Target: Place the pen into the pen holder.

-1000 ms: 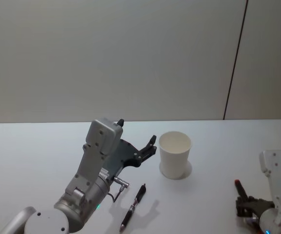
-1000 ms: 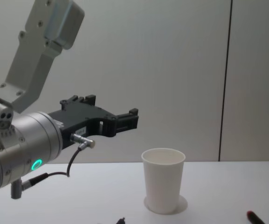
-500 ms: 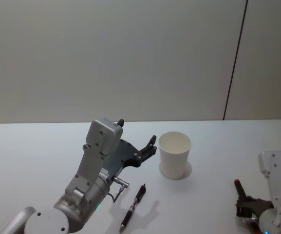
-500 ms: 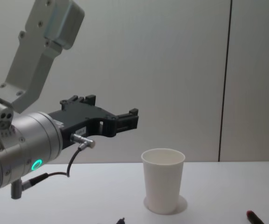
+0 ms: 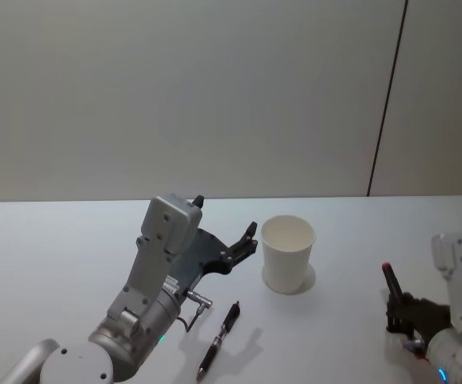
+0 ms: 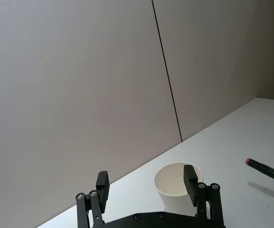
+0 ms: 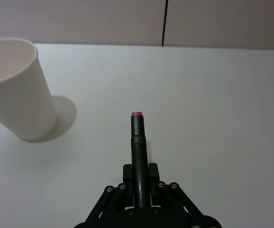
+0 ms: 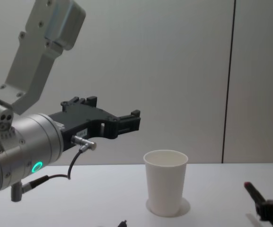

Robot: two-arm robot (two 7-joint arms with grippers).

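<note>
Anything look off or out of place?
Nothing spilled; the pen holder stands upright. One oddity: the right claw grips a red-tipped pen, yet a second pen lies loose on the table near the left claw.

The dark pen point(image 8: 123, 222) is cut off by the chest view's bottom edge; just its tip shows. The bottom of the pen holder point(image 6: 172, 190) hides behind the left gripper point(image 6: 146, 176). The lower end of the red-tipped pen point(image 7: 138, 137) hides inside the right gripper point(image 7: 139, 171).
</note>
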